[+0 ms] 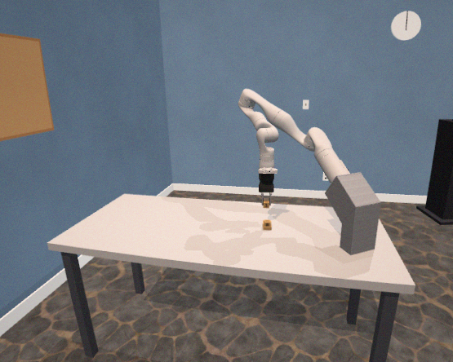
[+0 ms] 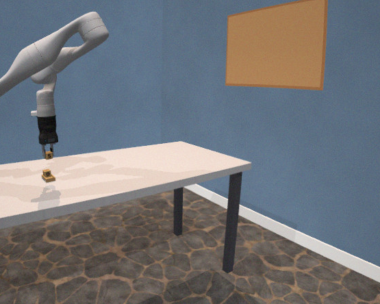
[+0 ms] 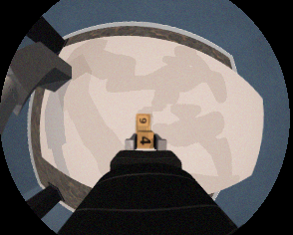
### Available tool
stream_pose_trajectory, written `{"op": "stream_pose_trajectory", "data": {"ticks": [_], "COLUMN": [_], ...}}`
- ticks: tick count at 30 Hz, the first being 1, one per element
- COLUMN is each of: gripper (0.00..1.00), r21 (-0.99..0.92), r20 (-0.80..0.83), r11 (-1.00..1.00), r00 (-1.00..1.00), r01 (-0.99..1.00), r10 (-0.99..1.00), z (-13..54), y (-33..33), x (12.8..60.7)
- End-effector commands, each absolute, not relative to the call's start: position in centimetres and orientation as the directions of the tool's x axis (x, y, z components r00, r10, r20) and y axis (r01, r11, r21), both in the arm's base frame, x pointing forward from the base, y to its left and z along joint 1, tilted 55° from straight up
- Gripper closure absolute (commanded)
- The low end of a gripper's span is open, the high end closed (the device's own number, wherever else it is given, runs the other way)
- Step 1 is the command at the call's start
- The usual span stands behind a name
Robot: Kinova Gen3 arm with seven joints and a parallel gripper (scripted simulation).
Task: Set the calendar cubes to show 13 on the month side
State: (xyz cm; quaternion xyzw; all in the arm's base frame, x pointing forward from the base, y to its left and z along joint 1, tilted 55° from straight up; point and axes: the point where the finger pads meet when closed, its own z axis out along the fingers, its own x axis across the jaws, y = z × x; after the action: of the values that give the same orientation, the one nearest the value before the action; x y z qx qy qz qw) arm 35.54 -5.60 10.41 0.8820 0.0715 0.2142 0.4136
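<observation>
From the top view, the white arm reaches out from its grey base block (image 1: 353, 212) and hangs its wrist straight down over the far middle of the counter (image 1: 148, 228). The pincer (image 1: 266, 200) is closed on a small orange cube (image 1: 266, 205), lifted above the surface. Nearer the camera, on the counter, sits the tray (image 1: 267, 227) with the other cube (image 1: 266, 223) standing in it. The markings are too small to read here.

The exterior view shows the same from the side — the pincer (image 2: 48, 150) points down with the held cube (image 2: 48, 155) between its fingertips, a dark digit on the facing side that looks like a 5, though it is blurred. Below and apart from it, the tray (image 2: 48, 178) lies flat on the counter (image 2: 158, 164), carrying one cube (image 2: 47, 173) whose front face shows what looks like a 0. One place in the tray beside that cube is free.

In the wrist view, the held cube (image 3: 145, 138) sits at the tip of the black pincer body, its visible face reading 4. Just past it — further down on the counter (image 3: 205, 83) — the tray's cube (image 3: 143, 120) shows its top face, the digit there too small to tell for sure.
</observation>
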Motion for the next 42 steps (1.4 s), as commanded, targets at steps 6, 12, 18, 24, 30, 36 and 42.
{"op": "stream_pose_trajectory", "data": {"ticks": [6,12,18,24,30,36,42], "gripper": [0.43,0.43,0.43,0.43,0.43,0.43,0.43], "r21": [0.757,0.756,0.755,0.758,0.758,0.758,0.758], "r20": [0.319,0.320,0.322,0.316,0.315,0.315,0.315], "r11": [-0.652,-0.652,-0.653,-0.650,-0.650,-0.650,-0.650], "r00": [0.900,0.900,0.900,0.902,0.903,0.903,0.903], "r01": [-0.054,-0.055,-0.056,-0.053,-0.054,-0.054,-0.054], "r10": [0.296,0.295,0.295,0.294,0.293,0.293,0.293], "z": [8.6,7.9,7.1,6.9,6.9,6.9,6.9], "y": [-7.5,-8.4,-9.3,-9.6,-9.7,-9.7,-9.7], "x": [36.5,37.1,37.8,37.8,37.7,37.7,37.7]}}
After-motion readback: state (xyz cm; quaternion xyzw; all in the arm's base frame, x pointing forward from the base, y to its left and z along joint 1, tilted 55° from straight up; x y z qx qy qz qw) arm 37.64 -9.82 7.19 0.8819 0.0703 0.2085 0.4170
